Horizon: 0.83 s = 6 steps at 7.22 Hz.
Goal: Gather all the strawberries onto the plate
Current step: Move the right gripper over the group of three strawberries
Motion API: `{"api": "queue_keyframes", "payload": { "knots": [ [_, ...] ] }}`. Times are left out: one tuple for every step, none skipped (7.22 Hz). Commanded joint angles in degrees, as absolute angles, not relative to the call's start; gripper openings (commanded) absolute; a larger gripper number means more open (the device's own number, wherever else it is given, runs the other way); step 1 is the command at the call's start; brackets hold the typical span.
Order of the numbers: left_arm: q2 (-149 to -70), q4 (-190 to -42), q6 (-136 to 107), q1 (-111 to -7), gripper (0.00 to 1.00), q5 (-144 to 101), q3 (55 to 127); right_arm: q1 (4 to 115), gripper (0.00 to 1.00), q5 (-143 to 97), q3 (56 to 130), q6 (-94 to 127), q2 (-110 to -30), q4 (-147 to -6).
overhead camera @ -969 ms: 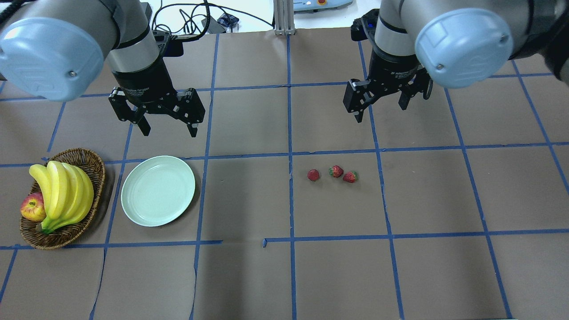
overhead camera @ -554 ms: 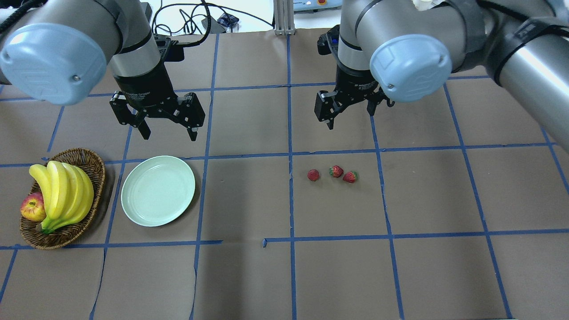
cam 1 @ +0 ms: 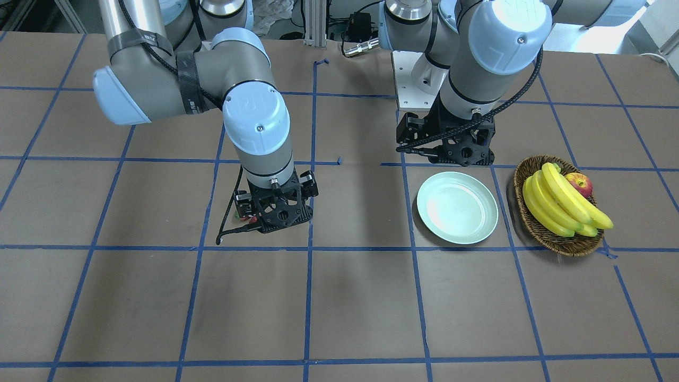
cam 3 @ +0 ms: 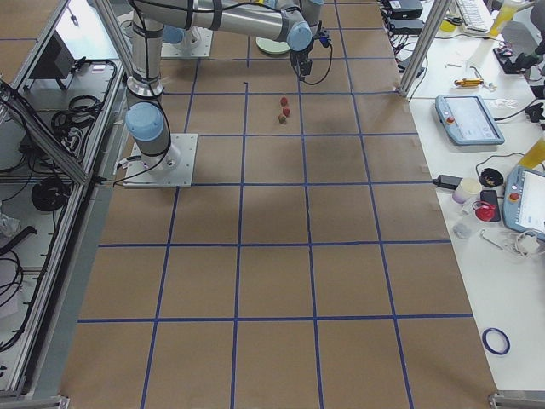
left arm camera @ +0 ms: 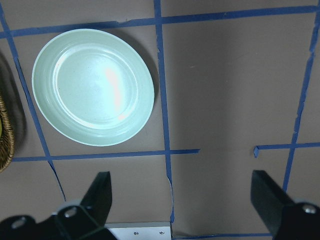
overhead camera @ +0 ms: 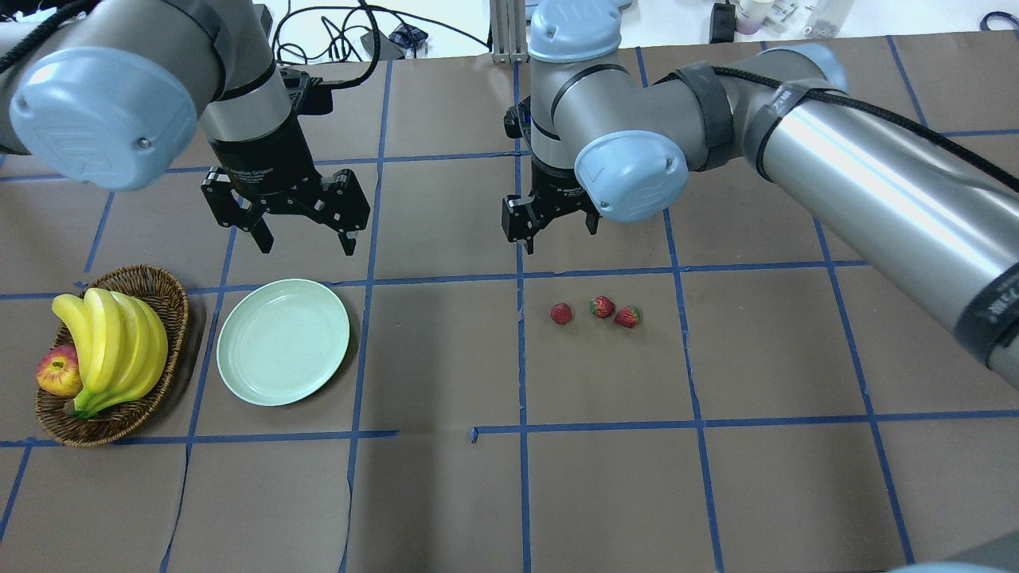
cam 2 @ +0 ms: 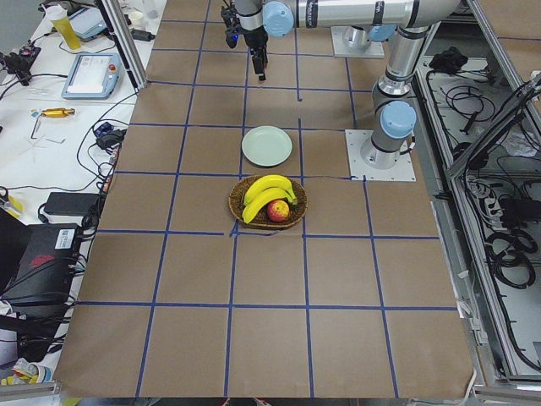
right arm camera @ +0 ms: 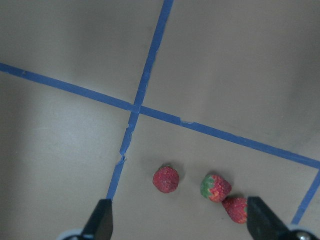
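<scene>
**While the plate (overhead camera: 283, 342) lies beside the basket (overhead camera: 171, 288), three strawberries (overhead camera: 602, 306) lie well apart from it**

Facing the robot, the right gripper (cam 1: 276, 216) hangs low over the bench (cam 1: 360, 297), with a scrap of red showing at its side. The left gripper (cam 1: 460, 158) hangs just behind the plate. I cannot tell here how either's jaws stand.

From overhead, the left gripper's jaws stand wide apart beyond the plate's far rim. Both fingertips of the right gripper show; the arm's blue cap hides part of the rest. The strawberries lie in a short row in the bench square just nearer than that gripper. The basket holds bananas (overhead camera: 119, 342) and an apple (overhead camera: 57, 372).

From the left end, the plate lies just beyond the basket. From the right end, the strawberries are three small spots in a line near the right gripper.

The left wrist view shows jaws wide apart. The plate lies ahead to the left: round, shallow, glossy pale mint, with a raised rim.

The right wrist view shows jaws apart, with the strawberries ahead between them: small, red, dark-speckled. The left one is rounded, all red, and lies apart. The other two, green-topped, touch or nearly so.
</scene>
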<state>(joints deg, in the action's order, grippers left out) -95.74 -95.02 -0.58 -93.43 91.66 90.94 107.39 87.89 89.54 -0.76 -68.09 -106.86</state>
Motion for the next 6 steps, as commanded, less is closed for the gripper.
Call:
{"api": "queue_keyframes", "payload": {
  "knots": [
    [-96.15,-95.01,-0.62,-93.43,1.00,91.58,90.88,107.75,0.90,87.80,90.17,-0.88,-66.27,-107.40],
    [-96.15,-95.01,-0.70,-93.43,1.00,91.58,90.97,107.84,0.78,87.72,91.22,-1.66,-65.14,-107.75],
    [-96.15,-95.01,-0.70,-93.51,1.00,91.58,90.97,108.36,0.84,87.80,91.49,-1.67,-63.56,-107.84],
    [-96.41,-95.01,-0.96,-93.52,1.00,91.58,91.05,108.54,0.84,87.80,91.67,-1.67,-62.24,-107.84],
    [-96.50,-95.01,-1.05,-93.52,1.00,91.58,91.49,108.54,0.84,87.98,92.98,-1.76,-61.88,-107.84],
    [-96.50,-95.01,-1.14,-93.52,1.00,91.50,91.84,108.54,0.84,87.98,94.38,-1.76,-61.79,-109.06]
  ]
}}
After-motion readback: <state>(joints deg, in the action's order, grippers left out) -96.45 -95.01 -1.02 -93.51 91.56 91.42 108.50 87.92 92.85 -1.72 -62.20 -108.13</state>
